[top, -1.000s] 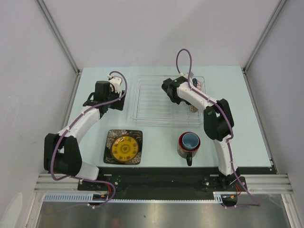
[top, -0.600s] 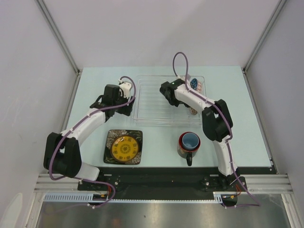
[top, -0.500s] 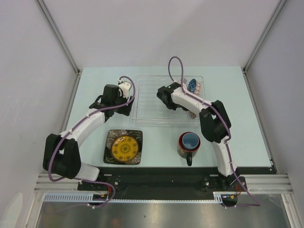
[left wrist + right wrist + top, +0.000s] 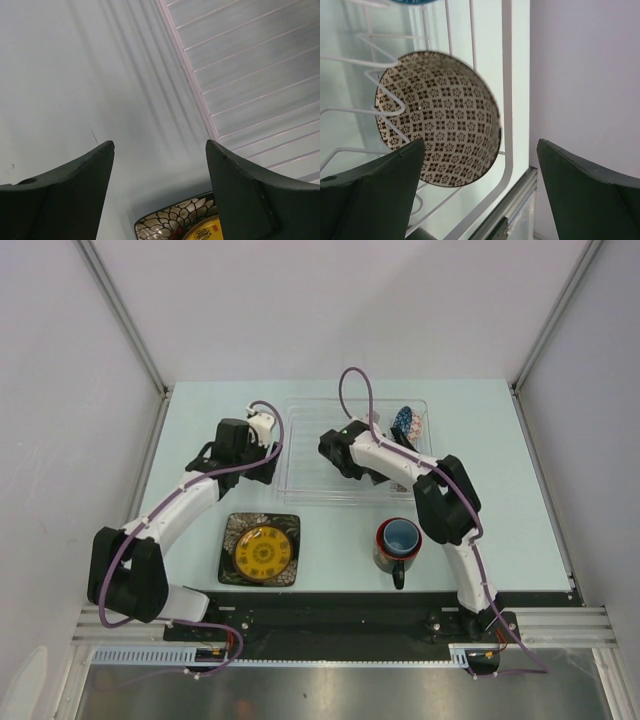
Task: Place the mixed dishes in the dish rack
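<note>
The clear dish rack lies at the table's back centre. A blue-white patterned bowl stands on edge in its back right corner. In the right wrist view a beige bowl with a small dark pattern leans upright in the white wire slots. My right gripper is open and apart from it, over the rack's right part. My left gripper hangs open and empty over bare table beside the rack's left edge. The black floral plate carries the yellow plate. The dark mug holds the light blue cup.
The black plate's corner shows just below my left fingers. The right arm's forearm stretches over the rack's right half. Grey walls close in the table on both sides, and a metal rail runs along the near edge.
My right gripper went from shut to open, let go of the beige bowl in the rack and drew back leftward. The left arm moved right to the rack's left edge, then held still.
</note>
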Controlling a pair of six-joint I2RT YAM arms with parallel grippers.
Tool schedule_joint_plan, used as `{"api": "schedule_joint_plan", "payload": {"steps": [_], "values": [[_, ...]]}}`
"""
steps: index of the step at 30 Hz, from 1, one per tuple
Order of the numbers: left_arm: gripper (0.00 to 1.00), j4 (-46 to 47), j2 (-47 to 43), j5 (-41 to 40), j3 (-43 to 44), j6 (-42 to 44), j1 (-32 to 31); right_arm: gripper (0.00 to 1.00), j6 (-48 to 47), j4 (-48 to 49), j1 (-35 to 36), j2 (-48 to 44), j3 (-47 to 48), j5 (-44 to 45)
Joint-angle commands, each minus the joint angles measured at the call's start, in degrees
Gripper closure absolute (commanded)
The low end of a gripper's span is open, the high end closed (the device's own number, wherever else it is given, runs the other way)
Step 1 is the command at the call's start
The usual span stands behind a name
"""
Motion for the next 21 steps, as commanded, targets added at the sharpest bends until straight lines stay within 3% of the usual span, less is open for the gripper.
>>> {"api": "schedule_joint_plan", "payload": {"steps": [1,6,9,10,13,14,16,21], "values": [[0.21,1.0,-2.4,-0.5,0.7,1.0,-0.4,0.0,1.7,-7.9,0.3,-5.7,3.5,-0.1],[0.2,-1.7,-4.4,-2.5,3.7,2.5,0.1,0.0,2.9,-7.8,2.5,-10.5,11.3,-1.1],[0.21,-5.6,-6.6,0.9,6.5,2.2,2.5,0.0,1.0,-6.8,7.0,-13.6,20.4,-5.1],[0.22,-6.9,-7.4,2.0,6.9,1.9,3.2,0.0,-2.8,-0.2,8.3,-16.5,21.1,-7.7],[0.25,-11.3,-10.5,4.0,5.5,2.4,4.7,0.0,-8.3,16.1,10.3,-23.9,14.1,-26.0],[0.24,-13.0,-11.5,3.5,3.8,3.8,4.8,0.0,-8.4,19.6,10.0,-28.5,8.0,-36.4],[0.23,-14.3,-16.1,3.7,1.9,5.6,5.3,0.04,-9.2,27.1,10.9,-31.9,2.4,-43.8],[0.23,-23.7,-23.2,9.3,-2.7,10.5,6.0,0.15,-14.7,27.9,16.7,-32.0,-8.1,-59.0]]}}
